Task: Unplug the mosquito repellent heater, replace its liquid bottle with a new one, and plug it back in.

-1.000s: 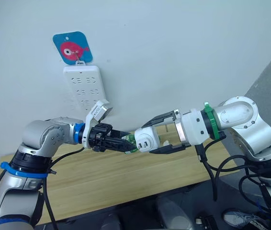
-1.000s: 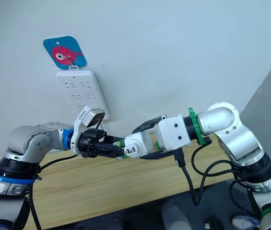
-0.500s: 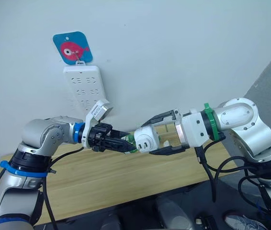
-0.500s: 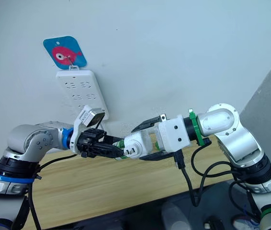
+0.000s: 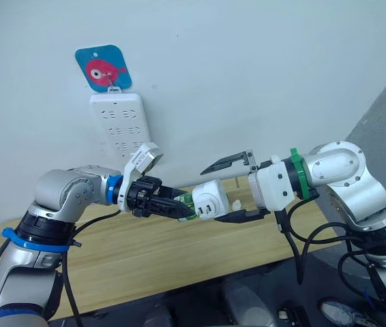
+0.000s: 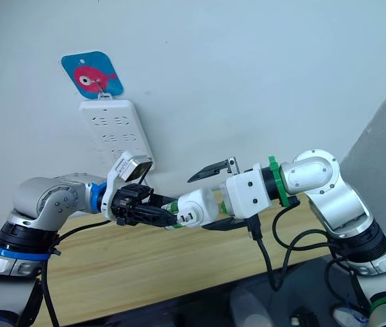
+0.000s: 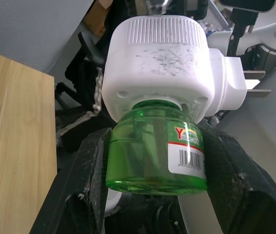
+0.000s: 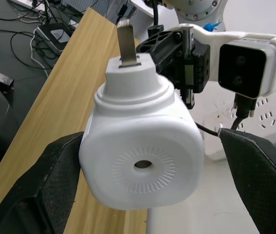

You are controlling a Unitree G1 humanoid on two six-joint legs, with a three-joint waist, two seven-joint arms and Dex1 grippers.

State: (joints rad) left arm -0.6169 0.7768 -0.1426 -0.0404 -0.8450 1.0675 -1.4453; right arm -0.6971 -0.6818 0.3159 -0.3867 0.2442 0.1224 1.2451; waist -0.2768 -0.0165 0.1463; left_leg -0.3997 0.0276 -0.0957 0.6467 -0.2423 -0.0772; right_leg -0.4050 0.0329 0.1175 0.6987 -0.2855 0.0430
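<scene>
1. My left end effector pinches the green bottle, which sits seated in the mosquito repellent heater; both hang in mid-air above the worktop, below and to the right of the power strip.
2. My right end effector is spread wide around the heater, one finger touching its side.
3. Risk, as I judge it: the heater now hangs on the bottle's thread alone; if barely engaged, it drops.
4. Both arms reach inward, wrists level, facing each other.

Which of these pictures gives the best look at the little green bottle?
The left wrist view: the green bottle sits close up, label and barcode readable, its neck in the white heater, clamped by the left gripper. The eye views show a green sliver. In the right wrist view the heater hides it.
</scene>
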